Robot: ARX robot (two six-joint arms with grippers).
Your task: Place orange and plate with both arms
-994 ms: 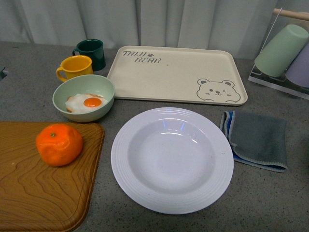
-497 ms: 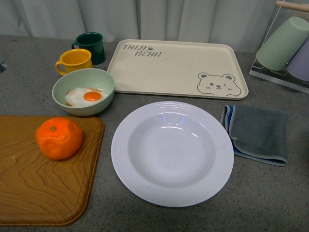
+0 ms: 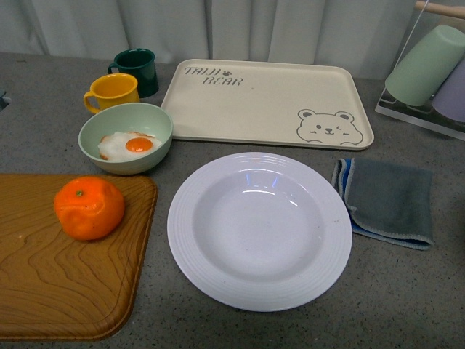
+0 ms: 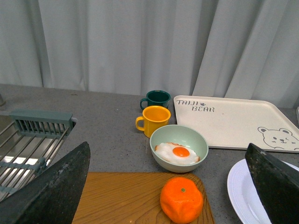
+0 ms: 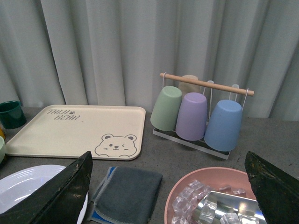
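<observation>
Wooden board (image 3: 51, 291) holds the orange (image 3: 89, 207) beside the plate (image 3: 259, 233); left gripper (image 4: 167, 146), right gripper (image 5: 168, 154) apparently spread empty.

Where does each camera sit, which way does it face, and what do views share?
Front view: on the robot's body, looking down at the plate and orange; no arm shows.
Left wrist view: on the left arm, facing the curtain past the orange; left end effector open.
Right wrist view: on the right arm, facing the cup rack; right end effector open.
Shared by all: the bear tray.
</observation>
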